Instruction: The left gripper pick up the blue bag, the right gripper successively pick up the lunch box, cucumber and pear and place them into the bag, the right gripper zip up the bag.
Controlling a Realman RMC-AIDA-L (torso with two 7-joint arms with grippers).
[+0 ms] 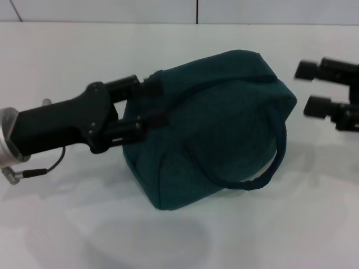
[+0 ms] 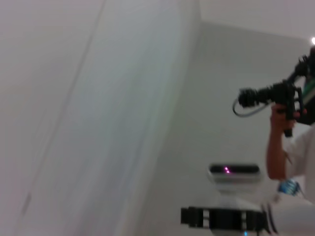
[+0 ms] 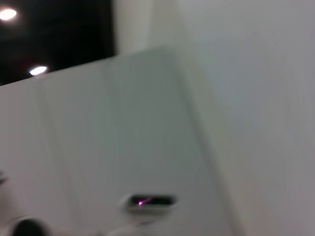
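The blue bag (image 1: pixel 213 123) is a dark teal fabric bag with its top closed, lying on the white table with a shadow beneath it. One loop handle (image 1: pixel 272 162) hangs down its right side. My left gripper (image 1: pixel 150 102) reaches in from the left and is open above the bag's left end. To the right of the bag and apart from it, my right gripper (image 1: pixel 309 88) is open and holds nothing. The lunch box, cucumber and pear are out of view. Neither wrist view shows the bag.
The white table (image 1: pixel 252 235) spreads around and in front of the bag, with a wall behind its far edge. In the left wrist view a person (image 2: pixel 283 142) holds up a black device (image 2: pixel 270 96) in front of pale walls.
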